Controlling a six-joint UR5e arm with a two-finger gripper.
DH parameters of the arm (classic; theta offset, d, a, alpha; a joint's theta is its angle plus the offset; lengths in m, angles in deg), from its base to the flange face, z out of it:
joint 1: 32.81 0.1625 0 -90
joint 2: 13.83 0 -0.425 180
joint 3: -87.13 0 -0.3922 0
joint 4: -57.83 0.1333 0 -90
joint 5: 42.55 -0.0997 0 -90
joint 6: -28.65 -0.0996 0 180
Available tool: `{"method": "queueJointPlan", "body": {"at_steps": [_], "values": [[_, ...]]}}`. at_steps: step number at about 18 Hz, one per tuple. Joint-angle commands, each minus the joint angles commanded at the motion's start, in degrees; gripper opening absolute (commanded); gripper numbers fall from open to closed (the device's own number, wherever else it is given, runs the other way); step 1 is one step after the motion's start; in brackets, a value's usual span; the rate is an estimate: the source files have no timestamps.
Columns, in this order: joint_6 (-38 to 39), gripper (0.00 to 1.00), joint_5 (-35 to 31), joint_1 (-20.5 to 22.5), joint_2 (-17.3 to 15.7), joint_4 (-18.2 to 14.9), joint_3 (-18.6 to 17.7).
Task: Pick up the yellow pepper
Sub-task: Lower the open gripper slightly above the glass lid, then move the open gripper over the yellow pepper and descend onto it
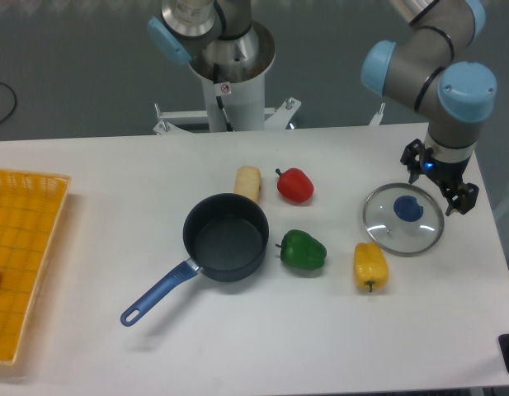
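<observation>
The yellow pepper (370,266) lies on the white table, right of the green pepper, with its dark stem pointing toward the front edge. My gripper (440,180) hangs at the far right, above the back right edge of the glass lid, up and right of the yellow pepper and well apart from it. Its two black fingers are spread and hold nothing.
A glass lid (402,219) with a blue knob lies just behind the yellow pepper. A green pepper (303,250), a red pepper (295,186), a pale corn-like piece (247,182) and a dark pot with a blue handle (225,237) sit mid-table. A yellow basket (19,256) stands at the left edge.
</observation>
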Motion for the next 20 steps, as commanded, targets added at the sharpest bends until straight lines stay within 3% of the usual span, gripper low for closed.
{"method": "queueJointPlan", "body": {"at_steps": [7, 13, 16, 20], "values": [[0.61, 1.0, 0.7, -0.35, -0.18, 0.35, -1.23], [7.89, 1.0, 3.51, -0.26, -0.26, 0.61, -1.41], [18.25, 1.0, 9.04, -0.52, 0.44, 2.18, -1.41], [28.36, 1.0, 8.79, -2.63, 2.37, 5.79, -1.32]]}}
